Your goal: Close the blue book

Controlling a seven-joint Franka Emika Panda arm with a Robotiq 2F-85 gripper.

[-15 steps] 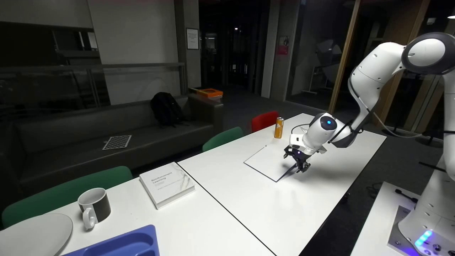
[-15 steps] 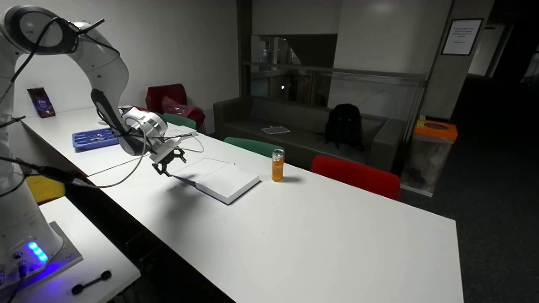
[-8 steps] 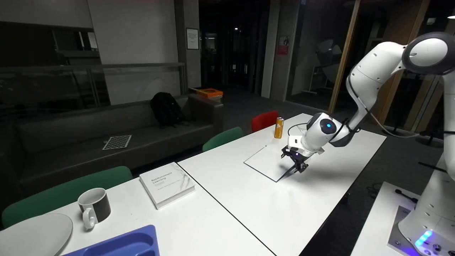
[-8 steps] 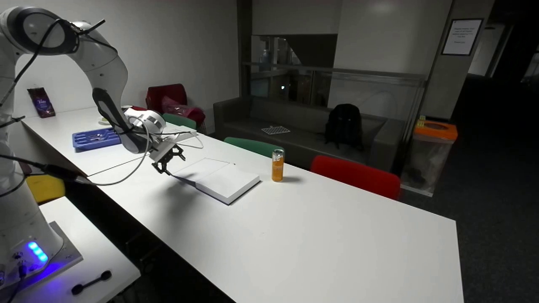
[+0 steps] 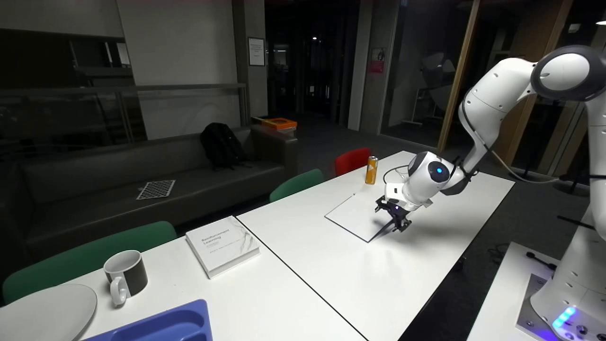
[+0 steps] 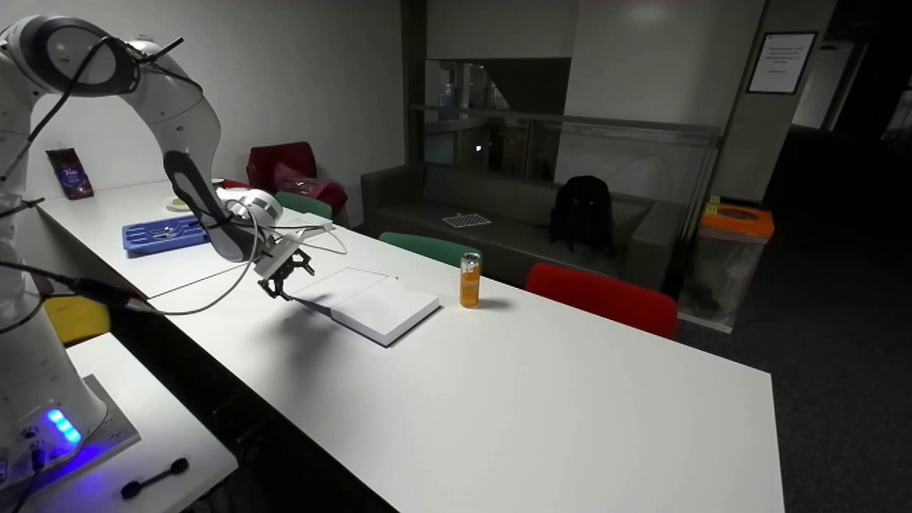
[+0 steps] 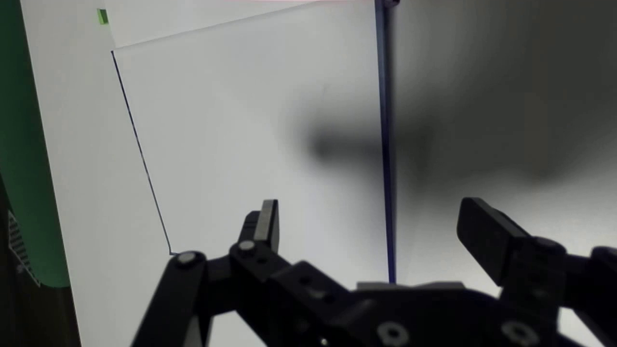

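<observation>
The blue book lies open on the table, white pages up, dark blue cover edges showing. It is in both exterior views (image 5: 352,219) (image 6: 388,311), with the thick page block on one side and the thin cover side under my gripper. My gripper is in both exterior views (image 5: 390,219) (image 6: 300,285), tilted low over the cover side's robot-facing edge. In the wrist view my gripper (image 7: 370,202) is open, with the cover's dark blue edge (image 7: 385,140) running between the spread fingers. One finger (image 7: 270,224) is over the page side, the other outside the edge. Neither touches the book.
An orange can (image 6: 469,281) stands beyond the page block. A white book (image 5: 222,244), a mug (image 5: 126,274), a plate (image 5: 49,310) and a blue tray (image 5: 189,315) are on the adjoining table. Chairs (image 6: 602,296) line the far side.
My gripper has hardly moved over the last second. The arm has dipped a little at the elbow. The book looks unchanged.
</observation>
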